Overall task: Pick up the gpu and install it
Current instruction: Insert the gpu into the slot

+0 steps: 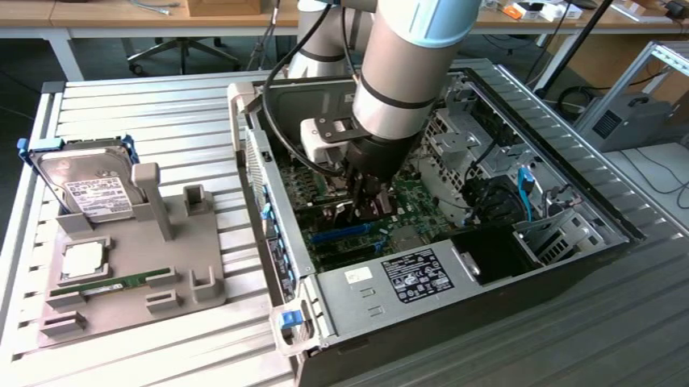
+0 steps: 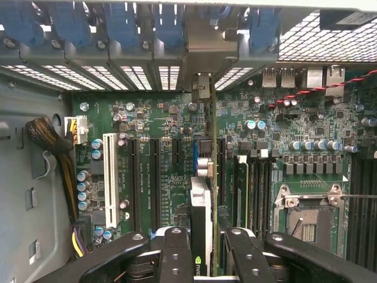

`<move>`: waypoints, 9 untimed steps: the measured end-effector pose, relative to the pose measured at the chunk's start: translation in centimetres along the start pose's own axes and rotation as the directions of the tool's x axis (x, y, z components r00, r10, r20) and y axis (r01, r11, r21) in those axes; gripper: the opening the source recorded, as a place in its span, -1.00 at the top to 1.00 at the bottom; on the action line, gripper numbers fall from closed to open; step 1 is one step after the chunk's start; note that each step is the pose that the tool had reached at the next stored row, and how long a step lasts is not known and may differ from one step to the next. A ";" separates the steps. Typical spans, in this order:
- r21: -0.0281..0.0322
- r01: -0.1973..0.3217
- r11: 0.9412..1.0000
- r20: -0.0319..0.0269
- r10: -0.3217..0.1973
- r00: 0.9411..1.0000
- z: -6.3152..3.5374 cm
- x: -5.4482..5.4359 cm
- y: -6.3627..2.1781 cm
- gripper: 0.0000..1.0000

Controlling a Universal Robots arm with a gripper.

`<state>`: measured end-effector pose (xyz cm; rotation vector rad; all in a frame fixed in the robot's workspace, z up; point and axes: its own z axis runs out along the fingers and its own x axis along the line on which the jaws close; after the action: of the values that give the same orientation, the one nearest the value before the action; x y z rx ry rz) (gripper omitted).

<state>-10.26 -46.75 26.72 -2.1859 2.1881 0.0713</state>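
An open case [image 1: 603,211] is seen lying on a slatted table [image 1: 140,105]. The arm [image 1: 404,72] is reached down into the case, and the gripper [image 1: 364,206] is placed low over the green motherboard [image 1: 415,197], close to a blue slot [image 1: 347,232]. The gpu [image 1: 347,213], a dark card, is gripped between its fingers. A labelled power supply [image 1: 415,276] is seen at the case's near end. Towards the exterior view's left, well apart from the case, a grey holder [image 1: 140,266] is set on the table. A hard drive [image 1: 92,189] in a blue frame is propped in it, and a green memory stick [image 1: 113,282] is laid flat in it.
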 end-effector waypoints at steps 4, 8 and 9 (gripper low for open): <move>0.000 0.000 1.000 0.000 0.000 1.000 0.22 0.0 0.00 0.46; 0.000 0.000 1.000 0.000 0.000 1.000 0.35 0.0 0.01 0.46; 0.000 0.000 1.000 0.000 0.000 1.000 0.36 0.0 0.04 0.46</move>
<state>-10.30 -46.75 26.36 -2.1857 2.1883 0.0713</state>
